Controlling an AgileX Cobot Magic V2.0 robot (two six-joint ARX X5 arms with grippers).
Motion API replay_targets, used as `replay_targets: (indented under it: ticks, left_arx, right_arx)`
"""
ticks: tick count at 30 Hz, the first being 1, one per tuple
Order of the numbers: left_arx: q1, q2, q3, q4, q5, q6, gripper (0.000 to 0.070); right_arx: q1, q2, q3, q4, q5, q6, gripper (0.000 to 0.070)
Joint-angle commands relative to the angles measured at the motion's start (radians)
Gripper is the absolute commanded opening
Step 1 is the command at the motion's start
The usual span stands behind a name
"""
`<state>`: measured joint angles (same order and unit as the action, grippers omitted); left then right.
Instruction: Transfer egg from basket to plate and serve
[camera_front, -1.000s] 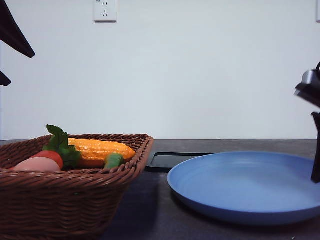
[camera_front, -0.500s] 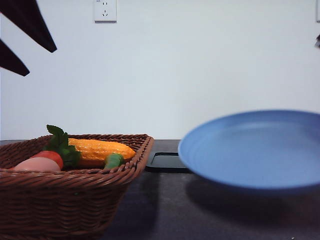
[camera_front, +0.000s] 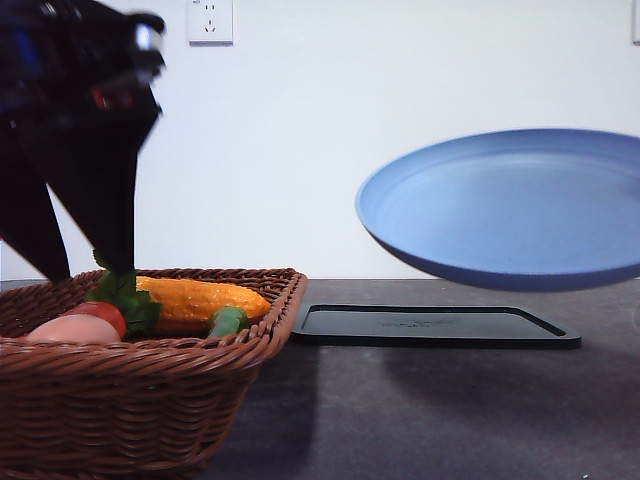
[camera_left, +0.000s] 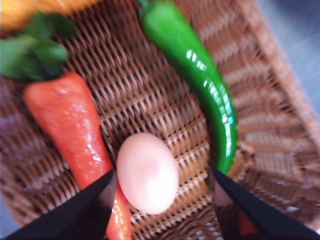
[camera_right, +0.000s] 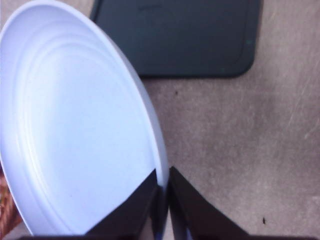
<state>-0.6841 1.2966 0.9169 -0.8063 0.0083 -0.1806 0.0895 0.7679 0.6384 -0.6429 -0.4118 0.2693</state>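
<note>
My left pincer hangs open above the egg in the basket, lower left of the front view. My right pincer clamps the plate rim, holding it above the surface.

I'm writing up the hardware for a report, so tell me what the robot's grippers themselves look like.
The left gripper is black, with long flat fingers that taper to points. Its body above them is dark and blurred, with a small pale shiny patch and a faint reddish mark. In the left wrist view its fingers look like plain black wedges. The right gripper has the same smooth black tapered fingers. No cables or readable lettering are visible.
</note>
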Motion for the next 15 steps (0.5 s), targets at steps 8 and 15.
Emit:
replay_targets:
  ticks: [8, 15]
  left_arx:
    - [-0.036, 0.103, 0.020, 0.025, -0.051, -0.023, 0.0377]
    - [-0.036, 0.170, 0.020, 0.015, -0.050, -0.022, 0.0376]
  right_arx:
    - [-0.001, -0.007, 0.014, 0.006, -0.006, 0.031, 0.0000]
    - [-0.001, -0.007, 0.014, 0.006, -0.006, 0.032, 0.0000]
